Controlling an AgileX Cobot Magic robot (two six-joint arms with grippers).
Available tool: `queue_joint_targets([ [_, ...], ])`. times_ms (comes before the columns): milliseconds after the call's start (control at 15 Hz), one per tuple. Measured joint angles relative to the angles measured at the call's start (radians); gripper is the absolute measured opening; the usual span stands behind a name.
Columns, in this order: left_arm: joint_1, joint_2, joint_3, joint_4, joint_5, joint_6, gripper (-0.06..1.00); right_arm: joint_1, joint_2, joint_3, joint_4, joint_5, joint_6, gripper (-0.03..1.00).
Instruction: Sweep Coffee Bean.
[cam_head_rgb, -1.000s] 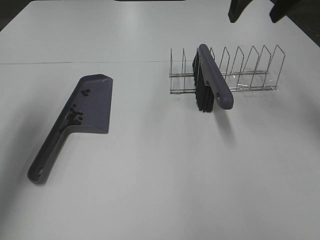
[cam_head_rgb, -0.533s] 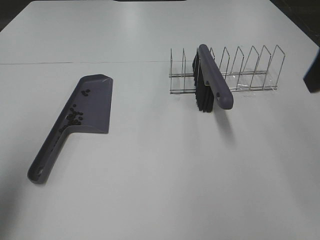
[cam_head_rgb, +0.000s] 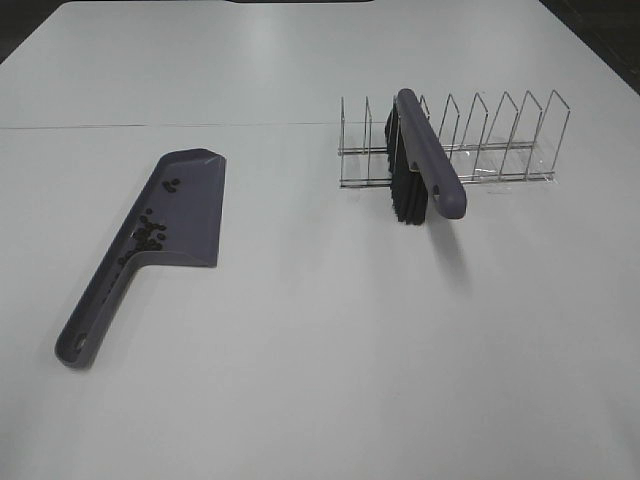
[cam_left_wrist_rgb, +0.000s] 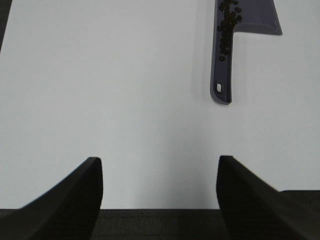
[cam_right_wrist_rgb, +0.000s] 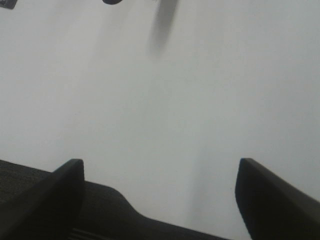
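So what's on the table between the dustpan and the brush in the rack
Nothing: in the exterior high view only bare white table separates the purple dustpan, which holds the coffee beans, from the brush in the wire rack.

- Dustpans — one, purple (cam_head_rgb: 180, 215), lying flat on the table.
- Brushes — one (cam_head_rgb: 425, 160), purple back with black bristles.
- Wire racks — one (cam_head_rgb: 500, 150), with roughly nine upright loops; the ones behind the brush are hard to count.
- Beans (cam_head_rgb: 148, 235) — around two dozen small dark ones in the dustpan; too tightly clustered for an exact count.
- Tables — one, white (cam_head_rgb: 330, 340).
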Motion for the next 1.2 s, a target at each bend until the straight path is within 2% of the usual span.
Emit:
queue_joint_targets([
  [133, 0.000, -0.220, 0.050, 0.074, -0.008, -0.071, 0.60, 0.000, -0.211, 0.101, 0.000, -0.016, -0.003, 0.72],
  [333, 0.000, -0.363, 0.055, 0.084, 0.023, -0.081, 0.60, 0.000, -0.378, 0.109, -0.001, -0.051, -0.011, 0.72],
  [467, 0.000, -0.376, 0.056, 0.061, 0.036, -0.081, 0.60, 0.000, -0.491, 0.111, 0.011, -0.036, -0.012, 0.72],
  [667, 0.000, -0.379, 0.067, 0.033, 0.028, -0.084, 0.60, 0.000, -0.569, 0.111, 0.030, 0.040, -0.014, 0.72],
  [733, 0.000, -0.381, 0.082, 0.031, -0.037, -0.084, 0.60, 0.000, -0.572, 0.119, 0.025, 0.097, -0.049, 0.72],
  [867, 0.000, -0.381, 0.112, 0.024, -0.089, -0.077, 0.60, 0.000, -0.572, 0.124, 0.020, 0.099, -0.060, 0.72],
  [1200, 0.000, -0.381, 0.112, 0.006, -0.101, -0.052, 0.60, 0.000, -0.572, 0.125, 0.018, 0.099, -0.060, 0.72],
])
